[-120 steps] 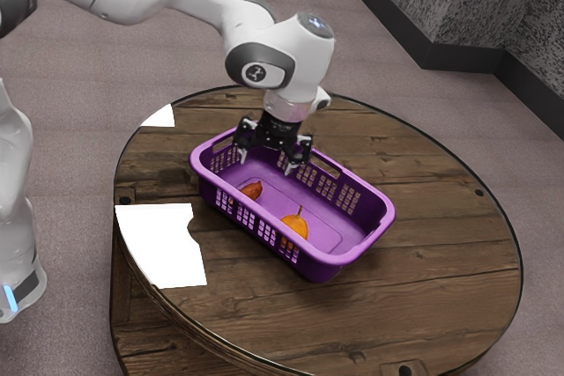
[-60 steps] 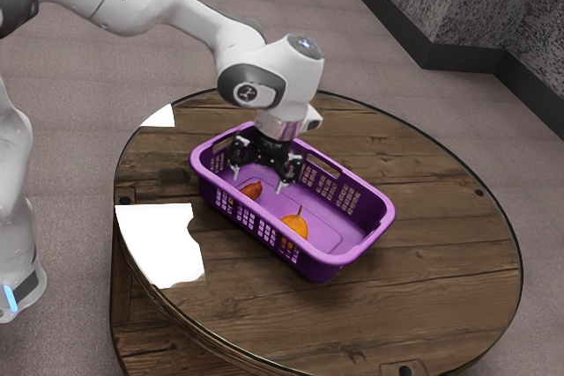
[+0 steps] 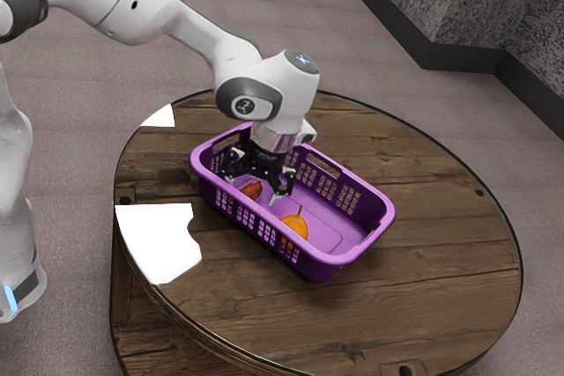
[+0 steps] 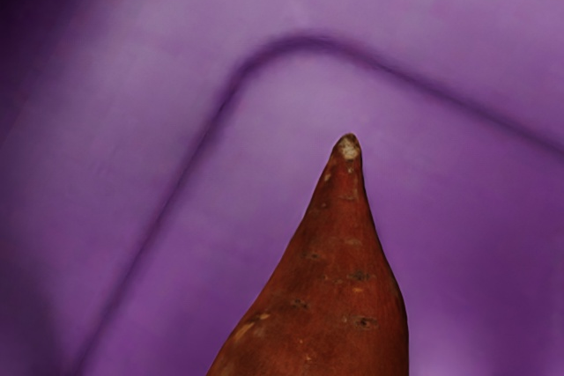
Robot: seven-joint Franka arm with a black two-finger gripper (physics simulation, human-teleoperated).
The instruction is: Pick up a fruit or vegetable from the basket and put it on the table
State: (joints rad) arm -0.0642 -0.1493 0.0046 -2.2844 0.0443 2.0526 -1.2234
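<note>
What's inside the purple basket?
A sweet potato and a stemmed orange fruit. The near wall of the basket partly covers both. I can't see what's under them.

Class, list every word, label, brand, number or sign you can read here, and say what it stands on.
No text can be read.
Round emblem on the robot arm: too small to read.
Small bluish mark on top of the arm: too small to read.
Purple basket and sweet potato: no lettering visible.
</note>
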